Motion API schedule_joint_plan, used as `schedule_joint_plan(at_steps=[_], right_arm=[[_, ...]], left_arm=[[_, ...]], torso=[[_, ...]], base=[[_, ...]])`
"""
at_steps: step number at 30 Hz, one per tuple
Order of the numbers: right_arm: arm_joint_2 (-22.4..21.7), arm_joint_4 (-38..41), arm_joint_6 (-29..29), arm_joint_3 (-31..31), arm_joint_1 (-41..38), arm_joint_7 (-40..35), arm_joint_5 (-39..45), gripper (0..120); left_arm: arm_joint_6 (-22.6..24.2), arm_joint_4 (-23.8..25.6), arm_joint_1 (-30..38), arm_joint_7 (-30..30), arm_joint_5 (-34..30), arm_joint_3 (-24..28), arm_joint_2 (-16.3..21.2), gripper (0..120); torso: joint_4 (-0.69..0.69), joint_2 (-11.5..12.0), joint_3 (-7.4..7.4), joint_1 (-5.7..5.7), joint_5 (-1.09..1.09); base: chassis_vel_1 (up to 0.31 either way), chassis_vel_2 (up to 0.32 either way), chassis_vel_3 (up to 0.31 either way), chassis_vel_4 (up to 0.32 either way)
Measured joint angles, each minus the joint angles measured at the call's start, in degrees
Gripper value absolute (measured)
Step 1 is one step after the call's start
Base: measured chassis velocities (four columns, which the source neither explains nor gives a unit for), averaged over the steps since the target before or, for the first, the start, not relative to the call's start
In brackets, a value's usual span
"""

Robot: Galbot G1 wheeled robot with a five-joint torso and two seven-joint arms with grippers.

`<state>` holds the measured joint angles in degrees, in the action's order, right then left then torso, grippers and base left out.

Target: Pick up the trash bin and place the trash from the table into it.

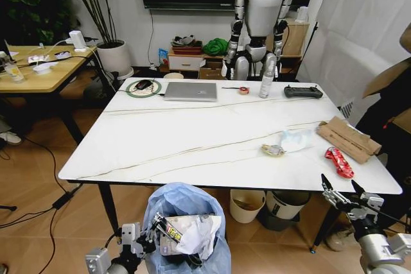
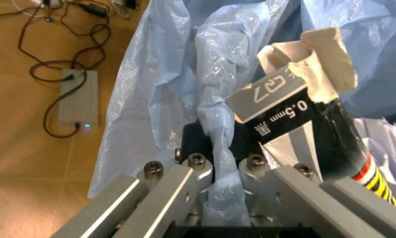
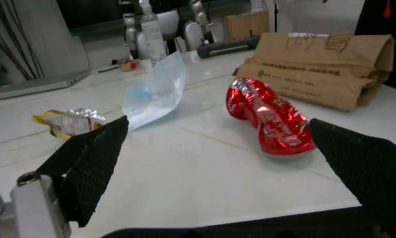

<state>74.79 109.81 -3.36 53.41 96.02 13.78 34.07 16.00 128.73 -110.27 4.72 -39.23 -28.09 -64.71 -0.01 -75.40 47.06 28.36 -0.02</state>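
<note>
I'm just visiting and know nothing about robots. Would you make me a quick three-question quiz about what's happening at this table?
1. True or false: the left gripper is shut on the rim of the trash bin.
2. Which piece of trash lies nearest the right gripper? A) red can B) cardboard piece C) pale-blue plastic pack
3. Fill in: the right gripper's fingers are ____, holding nothing.

Key: 1 true, its fingers pinch the blue bag at the rim, below the near table edge. 2 A, the red can sits just ahead of it near the table's right corner. 3 open.
</note>
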Motion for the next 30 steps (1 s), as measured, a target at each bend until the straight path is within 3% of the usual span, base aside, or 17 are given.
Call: schedule_joint_plan(at_steps=[18, 30], right_arm=[[-0.1, -0.5, -1.3, -0.1, -0.2, 0.6, 0.0, 100], [-1.7, 2.1, -4.6, -4.8, -2.2, 2.2, -1.7, 100]], left_arm=[[-0.2, 0.3, -0.9, -0.1, 1.0, 0.6, 0.1, 0], [-0.2, 0.2, -1.1, -0.2, 1.2, -0.1, -0.6, 0]], torso=[[0.01, 0.0, 0.00, -0.01, 0.02], [0.00, 0.0, 0.00, -0.01, 0.02]], base=[[-0.136, -0.138, 0.142, 0.134], [-0.061, -0.068, 0.066, 0.065]])
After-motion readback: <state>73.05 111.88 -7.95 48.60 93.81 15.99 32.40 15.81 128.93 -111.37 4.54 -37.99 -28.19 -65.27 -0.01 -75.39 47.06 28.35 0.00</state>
